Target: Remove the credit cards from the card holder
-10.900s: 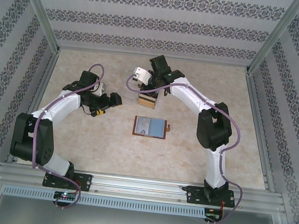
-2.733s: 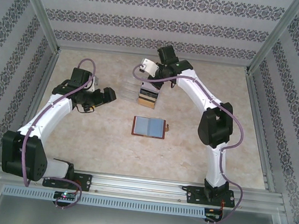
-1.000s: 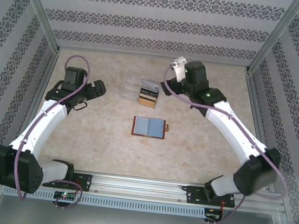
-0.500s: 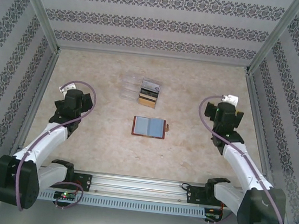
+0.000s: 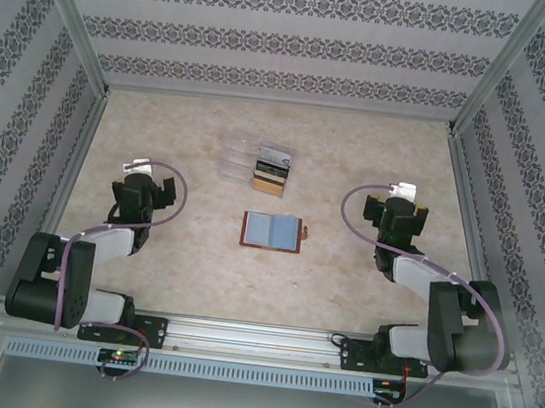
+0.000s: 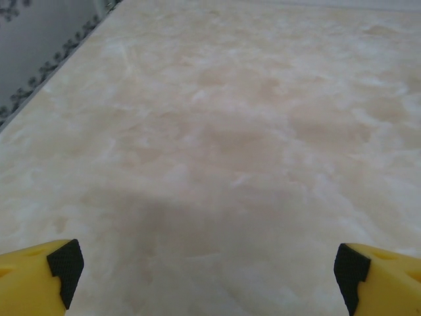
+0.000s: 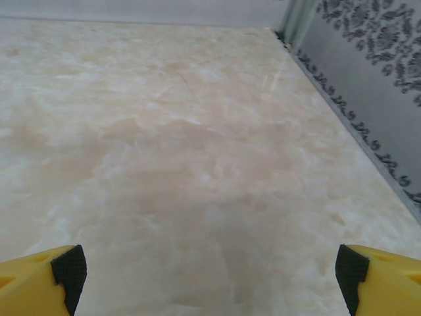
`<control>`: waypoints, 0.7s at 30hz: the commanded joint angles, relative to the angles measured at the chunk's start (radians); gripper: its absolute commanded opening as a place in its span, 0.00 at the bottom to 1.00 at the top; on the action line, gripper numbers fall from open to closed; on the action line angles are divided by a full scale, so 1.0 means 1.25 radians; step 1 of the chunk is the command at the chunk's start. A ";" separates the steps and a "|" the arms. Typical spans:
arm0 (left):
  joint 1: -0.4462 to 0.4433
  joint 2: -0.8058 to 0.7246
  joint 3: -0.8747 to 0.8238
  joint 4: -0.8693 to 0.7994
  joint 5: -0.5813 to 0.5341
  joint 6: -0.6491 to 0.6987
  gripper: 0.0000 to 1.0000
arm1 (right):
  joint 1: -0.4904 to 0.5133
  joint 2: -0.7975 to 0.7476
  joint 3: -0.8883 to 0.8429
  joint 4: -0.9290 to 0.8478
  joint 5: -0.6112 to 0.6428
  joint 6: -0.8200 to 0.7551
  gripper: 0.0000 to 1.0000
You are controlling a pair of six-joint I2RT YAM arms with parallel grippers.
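The card holder (image 5: 272, 232) is seen lying open and flat near the middle of the table (image 5: 379, 147). Its brown cover frames a blue inside, and a small tab sticks out at its right edge. Whether any card sits in its pockets cannot be made out. Just beyond it, and apart from it, a few credit cards (image 5: 270, 172) stand in tiers in the right part of a clear plastic rack (image 5: 237, 157), whose left part is empty. The left pincer (image 5: 142, 186) is held well to the left of the holder and the right pincer (image 5: 398, 211) well to its right, both low over bare marbled table. In each wrist view the jaws are seen spread wide, with nothing gripped between them.
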 commanded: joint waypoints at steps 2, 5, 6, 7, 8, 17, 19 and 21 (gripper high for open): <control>0.021 0.026 -0.035 0.200 0.068 0.042 0.99 | -0.011 0.053 -0.014 0.179 -0.096 -0.033 0.98; 0.035 0.063 -0.043 0.243 0.108 0.042 0.99 | -0.013 0.075 -0.014 0.201 -0.119 -0.039 0.98; 0.036 0.080 -0.044 0.256 0.115 0.042 0.99 | -0.015 0.073 -0.014 0.195 -0.126 -0.038 0.98; 0.037 0.096 -0.042 0.265 0.121 0.042 0.99 | -0.017 0.075 -0.020 0.211 -0.132 -0.038 0.98; 0.038 0.115 -0.039 0.280 0.132 0.046 0.99 | -0.020 0.075 -0.026 0.220 -0.142 -0.036 0.98; 0.036 0.173 0.011 0.238 0.142 0.054 1.00 | -0.036 0.126 -0.041 0.291 -0.184 -0.032 0.98; 0.033 0.173 0.012 0.237 0.136 0.055 0.99 | -0.043 0.122 -0.030 0.262 -0.177 -0.020 0.98; 0.032 0.172 0.012 0.235 0.132 0.056 1.00 | -0.053 0.124 -0.025 0.257 -0.180 -0.009 0.98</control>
